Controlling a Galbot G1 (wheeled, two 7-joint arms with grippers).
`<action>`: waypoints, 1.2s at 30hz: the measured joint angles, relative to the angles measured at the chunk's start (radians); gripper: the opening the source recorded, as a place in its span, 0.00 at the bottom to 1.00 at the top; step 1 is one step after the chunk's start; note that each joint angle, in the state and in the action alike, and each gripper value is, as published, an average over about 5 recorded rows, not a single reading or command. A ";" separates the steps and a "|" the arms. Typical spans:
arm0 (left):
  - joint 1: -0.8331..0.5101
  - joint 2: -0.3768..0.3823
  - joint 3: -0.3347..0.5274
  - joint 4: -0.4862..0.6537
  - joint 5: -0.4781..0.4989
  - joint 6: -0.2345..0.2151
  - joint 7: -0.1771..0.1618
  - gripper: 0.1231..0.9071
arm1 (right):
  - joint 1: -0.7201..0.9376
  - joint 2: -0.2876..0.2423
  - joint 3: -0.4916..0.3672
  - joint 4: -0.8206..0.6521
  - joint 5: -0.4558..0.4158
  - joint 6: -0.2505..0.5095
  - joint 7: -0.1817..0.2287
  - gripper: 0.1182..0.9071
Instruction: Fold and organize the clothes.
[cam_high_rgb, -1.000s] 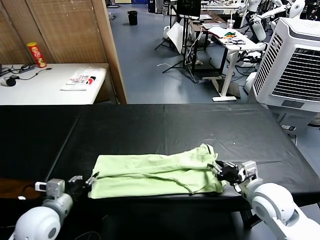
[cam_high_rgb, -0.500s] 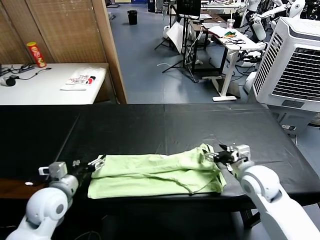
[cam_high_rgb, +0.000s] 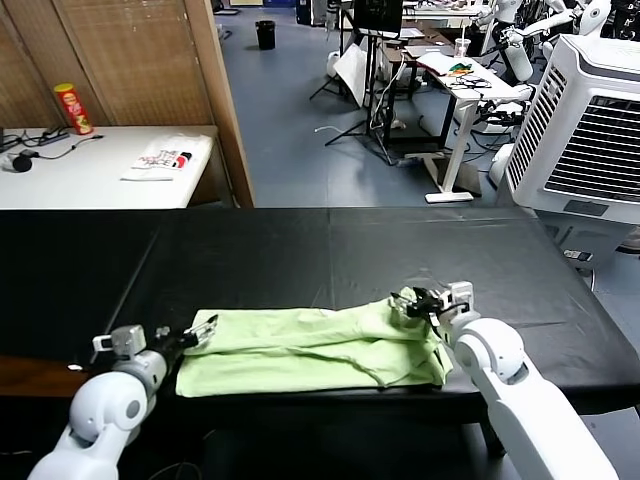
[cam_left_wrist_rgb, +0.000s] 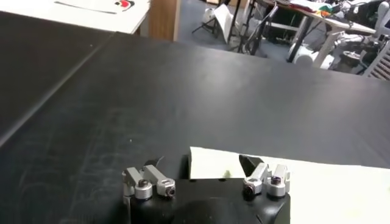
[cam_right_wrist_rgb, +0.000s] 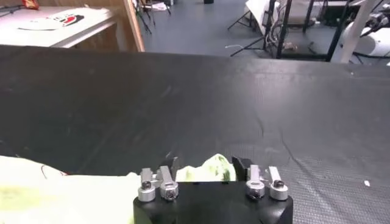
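Note:
The clothes are one pale green T-shirt (cam_high_rgb: 300, 350), folded into a long strip near the front of the black table (cam_high_rgb: 330, 250). My left gripper (cam_high_rgb: 203, 325) is at the strip's left end. In the left wrist view the left gripper (cam_left_wrist_rgb: 202, 162) is open, and a corner of the shirt (cam_left_wrist_rgb: 317, 189) lies between its fingers. My right gripper (cam_high_rgb: 408, 300) is at the strip's far right corner. In the right wrist view the right gripper (cam_right_wrist_rgb: 207, 163) stands partly narrowed but open, with a raised bunch of the shirt (cam_right_wrist_rgb: 210, 169) between its fingers.
A white side table (cam_high_rgb: 60, 185) at the back left carries a red can (cam_high_rgb: 72, 108) and a folded white red-printed item (cam_high_rgb: 165, 157). A wooden partition (cam_high_rgb: 215, 100) stands beside it. A white air cooler (cam_high_rgb: 590, 130) is at the right. The shirt lies close to the table's front edge.
Both grippers moved away from me along the shirt's ends. The right one went from the middle of the right end to the far right corner and its jaws narrowed. The left one slid onto the left end.

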 joint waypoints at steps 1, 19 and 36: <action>-0.003 -0.004 0.000 0.006 -0.001 -0.002 0.001 0.58 | -0.001 0.002 0.000 -0.003 -0.003 0.000 -0.001 0.33; -0.019 -0.060 0.005 0.042 0.090 -0.073 0.004 0.01 | -0.015 0.050 0.023 -0.052 -0.077 0.104 0.023 0.02; -0.006 -0.042 -0.022 0.011 0.118 -0.093 0.034 0.72 | -0.117 -0.041 0.092 0.109 -0.042 0.109 -0.017 0.83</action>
